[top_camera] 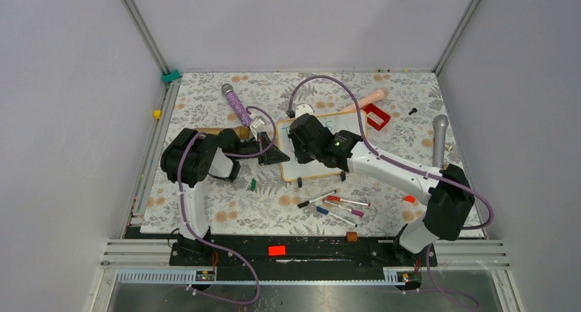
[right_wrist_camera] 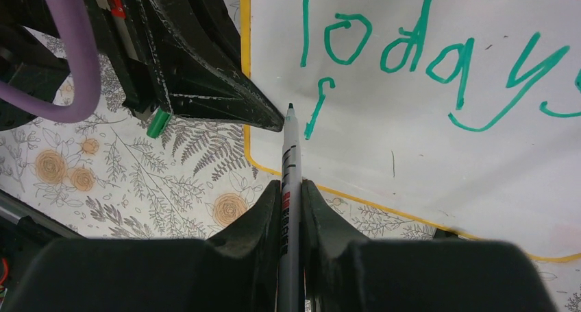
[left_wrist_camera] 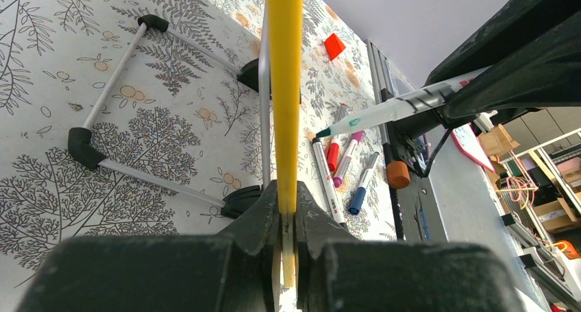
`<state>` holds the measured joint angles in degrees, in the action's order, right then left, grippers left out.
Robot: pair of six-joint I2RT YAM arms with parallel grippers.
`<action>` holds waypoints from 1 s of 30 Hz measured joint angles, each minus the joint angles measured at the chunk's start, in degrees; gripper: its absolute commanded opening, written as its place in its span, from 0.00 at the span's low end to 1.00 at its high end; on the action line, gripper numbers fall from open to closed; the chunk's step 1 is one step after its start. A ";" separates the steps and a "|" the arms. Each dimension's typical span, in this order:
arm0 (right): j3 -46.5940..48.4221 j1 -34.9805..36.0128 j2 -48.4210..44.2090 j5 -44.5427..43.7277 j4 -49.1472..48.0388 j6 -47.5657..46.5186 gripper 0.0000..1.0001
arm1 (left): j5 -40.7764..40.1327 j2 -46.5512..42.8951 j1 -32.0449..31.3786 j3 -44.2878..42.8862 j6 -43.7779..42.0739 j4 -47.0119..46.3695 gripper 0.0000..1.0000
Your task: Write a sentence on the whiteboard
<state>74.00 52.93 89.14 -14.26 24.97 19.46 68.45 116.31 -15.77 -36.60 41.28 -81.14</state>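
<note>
The whiteboard (top_camera: 346,125) lies mid-table, its white face (right_wrist_camera: 411,161) filling the right wrist view. On it is green writing: "Todays" (right_wrist_camera: 425,58) on the top line, and below it a single "f" stroke (right_wrist_camera: 316,110). My right gripper (top_camera: 310,142) (right_wrist_camera: 290,185) is shut on a green marker (right_wrist_camera: 289,161). The marker's tip is at the board's surface just left of the "f"; I cannot tell if it touches. My left gripper (top_camera: 273,151) (left_wrist_camera: 286,195) is shut on the board's yellowish left frame edge (left_wrist_camera: 284,86). The marker also shows in the left wrist view (left_wrist_camera: 390,110).
Several loose markers (top_camera: 336,206) lie in front of the board, with a green cap (top_camera: 253,184) at front left. A purple microphone (top_camera: 236,106), a red box (top_camera: 377,117) and a grey microphone (top_camera: 439,137) lie around it. A wire stand (left_wrist_camera: 109,92) rests on the cloth.
</note>
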 measured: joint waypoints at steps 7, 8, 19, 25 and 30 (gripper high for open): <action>0.52 0.00 2.10 -0.09 0.02 -0.02 0.00 | 0.00 0.00 -0.02 0.00 0.00 0.00 0.00; 0.52 0.00 2.23 -0.11 0.02 -0.02 0.00 | 0.00 0.00 -0.02 0.00 0.00 0.00 0.00; 2.86 0.07 3.89 -2.82 2.38 0.28 0.00 | -0.11 0.00 -0.02 0.00 0.00 0.07 0.00; 2.97 0.20 3.89 -4.66 3.52 0.33 0.00 | -0.17 0.00 -0.02 0.00 0.02 0.17 0.00; 2.97 0.28 3.85 -5.86 4.37 0.48 0.00 | -0.22 0.00 -0.02 0.00 0.02 0.24 0.00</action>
<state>76.97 53.21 92.99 -20.12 29.34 19.94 68.23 116.31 -15.79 -36.60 41.30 -80.90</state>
